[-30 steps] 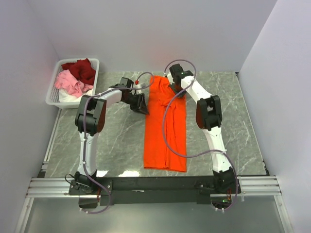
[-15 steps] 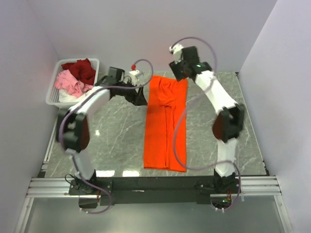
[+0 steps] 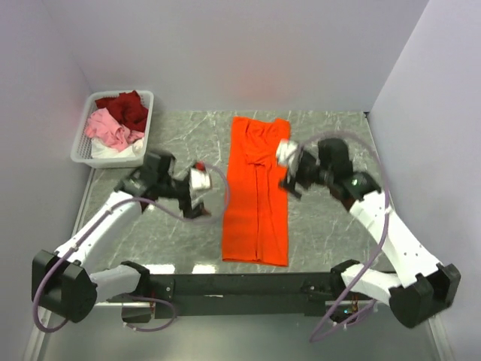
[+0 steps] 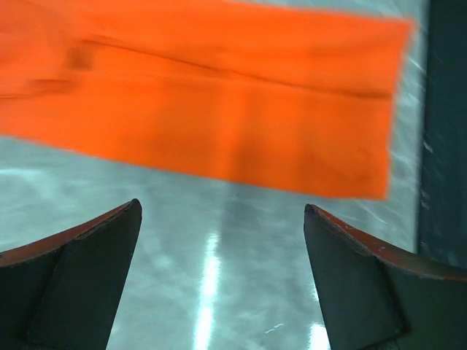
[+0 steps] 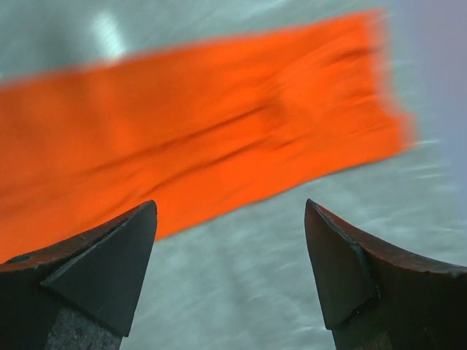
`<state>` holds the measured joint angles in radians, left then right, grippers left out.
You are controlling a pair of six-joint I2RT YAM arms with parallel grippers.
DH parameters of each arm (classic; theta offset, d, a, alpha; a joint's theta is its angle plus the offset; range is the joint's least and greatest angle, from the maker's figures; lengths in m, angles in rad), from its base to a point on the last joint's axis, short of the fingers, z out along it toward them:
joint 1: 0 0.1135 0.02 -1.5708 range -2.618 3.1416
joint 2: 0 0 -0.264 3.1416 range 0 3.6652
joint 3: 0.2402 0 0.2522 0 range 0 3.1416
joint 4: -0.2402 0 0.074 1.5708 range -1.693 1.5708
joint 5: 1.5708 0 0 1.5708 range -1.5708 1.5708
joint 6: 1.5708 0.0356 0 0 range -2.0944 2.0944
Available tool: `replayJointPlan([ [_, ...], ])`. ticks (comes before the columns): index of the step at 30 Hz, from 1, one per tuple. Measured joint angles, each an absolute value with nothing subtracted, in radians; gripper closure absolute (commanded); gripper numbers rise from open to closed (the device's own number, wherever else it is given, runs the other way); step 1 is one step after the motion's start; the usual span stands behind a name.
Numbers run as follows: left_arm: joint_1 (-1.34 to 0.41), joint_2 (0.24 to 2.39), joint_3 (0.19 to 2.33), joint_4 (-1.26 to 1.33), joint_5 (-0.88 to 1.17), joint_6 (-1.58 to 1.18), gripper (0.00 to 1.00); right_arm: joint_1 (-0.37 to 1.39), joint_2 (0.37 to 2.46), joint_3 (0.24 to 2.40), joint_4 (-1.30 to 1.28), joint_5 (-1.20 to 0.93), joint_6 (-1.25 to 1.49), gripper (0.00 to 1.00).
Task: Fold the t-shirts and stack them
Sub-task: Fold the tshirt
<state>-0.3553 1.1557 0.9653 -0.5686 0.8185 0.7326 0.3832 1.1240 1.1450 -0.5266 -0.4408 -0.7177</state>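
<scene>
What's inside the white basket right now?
The basket holds a dark red shirt, a pink shirt and white cloth at the near edge. Anything beneath them is covered.

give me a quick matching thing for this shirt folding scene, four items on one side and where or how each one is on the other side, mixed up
Column one:
1. orange t-shirt
2. dark red t-shirt
3. left gripper
4. right gripper

Column two:
A. jaws open, over the table left of the orange strip
B. heaped in the white basket at the far left corner
C. jaws open, by the strip's right edge
D. lying flat mid-table as a long narrow strip

Pairs: 1-D, 2-B, 3-A, 4-C
</scene>
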Motion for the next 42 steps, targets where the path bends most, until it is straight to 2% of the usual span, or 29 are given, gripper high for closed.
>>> replayJointPlan([
  [3,-0.454,1.132,0.79,-0.565,0.797,0.792,0.03,0.442,1.024,0.901,-0.621,-0.466,-0.79,0.12],
  [5,-0.534,1.106,0.683,-0.534,0.768,0.804,0.09,0.506,0.958,0.771,-0.657,-0.466,-0.818,0.14],
  [7,-0.619,1.078,0.603,-0.501,0.736,0.802,0.13,0.593,0.876,0.658,-0.697,-0.463,-0.838,0.19],
  [9,-0.693,1.071,0.563,-0.458,0.715,0.799,0.21,0.68,0.817,0.595,-0.695,-0.453,-0.836,0.27],
  [15,-0.836,1.078,0.516,-0.309,0.644,0.788,0.35,0.958,0.78,0.416,-0.584,-0.355,-0.775,0.37],
  [17,-0.881,1.078,0.498,-0.268,0.611,0.792,0.42,0.989,0.809,0.384,-0.549,-0.323,-0.758,0.38],
  [20,-0.926,1.103,0.494,-0.246,0.575,0.801,0.46,1.019,0.838,0.356,-0.504,-0.281,-0.752,0.39],
  [32,-0.986,1.202,0.494,-0.26,0.481,0.875,0.42,1.048,0.887,0.339,-0.392,-0.21,-0.771,0.44],
  [38,-1.001,1.249,0.508,-0.257,0.453,0.894,0.47,1.059,0.908,0.341,-0.373,-0.202,-0.784,0.45],
  [39,-1.002,1.254,0.511,-0.255,0.45,0.896,0.49,1.061,0.912,0.342,-0.37,-0.202,-0.786,0.46],
  [42,-1.007,1.269,0.518,-0.25,0.442,0.902,0.61,1.065,0.937,0.346,-0.367,-0.205,-0.798,0.6],
])
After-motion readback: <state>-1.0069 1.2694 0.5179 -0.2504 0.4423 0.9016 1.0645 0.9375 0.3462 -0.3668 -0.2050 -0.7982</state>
